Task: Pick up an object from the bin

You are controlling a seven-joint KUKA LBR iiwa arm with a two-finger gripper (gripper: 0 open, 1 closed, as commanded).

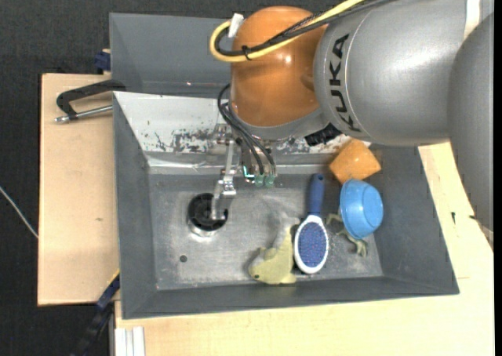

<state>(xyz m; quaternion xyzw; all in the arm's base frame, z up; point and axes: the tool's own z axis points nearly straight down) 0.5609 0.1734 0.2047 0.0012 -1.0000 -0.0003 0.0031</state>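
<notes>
The gripper (222, 199), its opening impossible to tell, sits at the edge of the black round object (204, 215) at centre-left, so it could knock it aside.

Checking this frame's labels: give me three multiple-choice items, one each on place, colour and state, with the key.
1. The black round thing lies: A at the left of the bin floor; B in its right corner; C on the rim.
2. The brush's handle is: A red; B blue; C green.
3. The yellowish soft toy is: A held; B lying on the floor; C hanging off the rim.
A, it lies left, at the gripper's tip; B, blue handle; B, it rests beside the brush.
</notes>
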